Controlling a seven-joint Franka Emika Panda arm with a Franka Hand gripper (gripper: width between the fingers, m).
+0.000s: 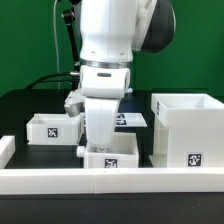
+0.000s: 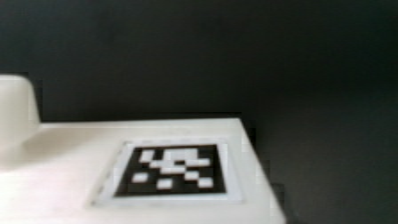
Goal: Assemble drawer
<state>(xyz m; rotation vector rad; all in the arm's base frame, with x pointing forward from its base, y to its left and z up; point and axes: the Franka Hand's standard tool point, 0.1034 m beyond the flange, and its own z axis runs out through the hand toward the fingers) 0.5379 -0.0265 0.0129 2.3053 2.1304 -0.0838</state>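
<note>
A small white open drawer box point(image 1: 125, 158) with a marker tag on its front stands at the front middle of the black table. My gripper point(image 1: 103, 143) hangs straight down over it and reaches into or just behind it; the hand hides the fingertips. A second small white box point(image 1: 50, 128) stands at the exterior view's left. The large white drawer housing point(image 1: 187, 128) stands at the right. The wrist view shows a flat white panel with a black-and-white tag point(image 2: 175, 168) very close, and a blurred white rounded shape point(image 2: 11, 115) at the edge. No fingers show there.
The marker board point(image 1: 130, 119) lies flat behind the arm. A long white rail point(image 1: 110, 182) runs along the table's front edge. Black cables hang at the back left. The black table top point(image 2: 267, 60) lies beyond the panel in the wrist view.
</note>
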